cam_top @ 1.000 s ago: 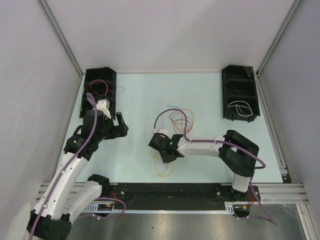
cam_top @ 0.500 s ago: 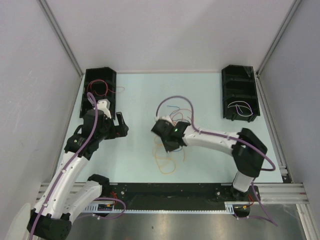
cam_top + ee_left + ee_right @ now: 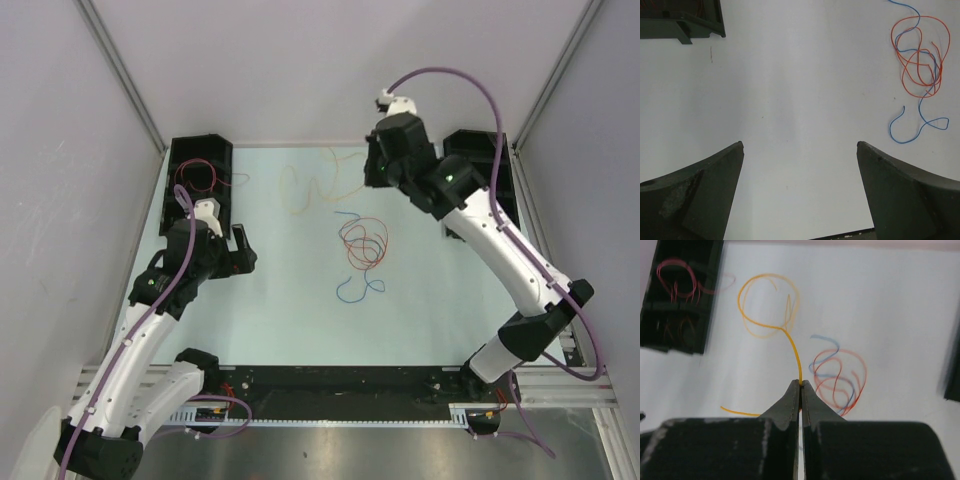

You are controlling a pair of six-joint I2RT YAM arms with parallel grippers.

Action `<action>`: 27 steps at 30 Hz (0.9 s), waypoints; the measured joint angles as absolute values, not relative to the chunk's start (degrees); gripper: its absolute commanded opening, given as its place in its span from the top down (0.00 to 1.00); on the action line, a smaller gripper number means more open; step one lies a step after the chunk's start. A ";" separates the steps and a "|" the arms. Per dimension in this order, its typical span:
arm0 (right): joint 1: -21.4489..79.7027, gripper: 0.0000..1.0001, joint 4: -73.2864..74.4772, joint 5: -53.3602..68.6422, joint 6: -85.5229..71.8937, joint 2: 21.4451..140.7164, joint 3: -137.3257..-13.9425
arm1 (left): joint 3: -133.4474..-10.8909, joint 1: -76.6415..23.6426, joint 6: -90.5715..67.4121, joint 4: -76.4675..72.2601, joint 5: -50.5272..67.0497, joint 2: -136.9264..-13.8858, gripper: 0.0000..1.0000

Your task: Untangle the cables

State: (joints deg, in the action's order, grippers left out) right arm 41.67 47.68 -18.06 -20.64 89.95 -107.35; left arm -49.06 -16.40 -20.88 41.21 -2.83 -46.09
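My right gripper (image 3: 372, 170) is raised high at the table's far side and is shut on the orange cable (image 3: 771, 325), which hangs from the closed fingertips (image 3: 800, 385) in a loop; in the top view the orange cable (image 3: 305, 187) trails left of the gripper. A red cable (image 3: 365, 243) and a blue cable (image 3: 360, 287) lie tangled mid-table, also in the left wrist view (image 3: 917, 65). My left gripper (image 3: 238, 250) hovers open and empty at the left, well apart from them.
A black bin (image 3: 200, 172) at the back left holds red cables. A black bin (image 3: 480, 195) at the back right holds a white and a dark cable. Aluminium frame posts and grey walls enclose the table.
My right arm has swung up from the near middle to the far side, pulling the orange cable out of the pile. The red and blue cables stayed on the table. The left arm has not moved.
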 measured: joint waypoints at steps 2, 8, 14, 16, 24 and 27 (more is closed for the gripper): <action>38.28 1.00 48.36 -18.17 -19.84 91.26 -111.33 | -49.06 -16.40 -20.88 41.23 -2.85 -46.06 0.00; 29.15 1.00 49.87 -18.09 -18.28 96.12 -124.49 | -49.06 -16.38 -20.88 41.23 -2.87 -46.06 0.00; 20.58 1.00 51.11 -16.51 -18.31 100.57 -136.51 | -49.06 -16.14 -20.88 41.21 -2.87 -46.06 0.00; 17.39 1.00 51.37 -15.75 -18.46 101.75 -140.27 | -49.06 -15.79 -20.88 41.23 -2.87 -46.06 0.00; 8.71 1.00 45.54 -17.74 -18.11 101.80 -143.83 | -49.06 -15.20 -20.88 41.21 -2.90 -46.06 0.00; 7.90 1.00 42.17 -20.91 -16.67 100.99 -141.60 | -49.06 -14.90 -20.88 41.21 -2.92 -46.06 0.00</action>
State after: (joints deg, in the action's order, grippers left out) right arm 7.90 42.17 -20.91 -16.67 100.99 -141.60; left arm -49.06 -14.90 -20.88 41.21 -2.92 -46.06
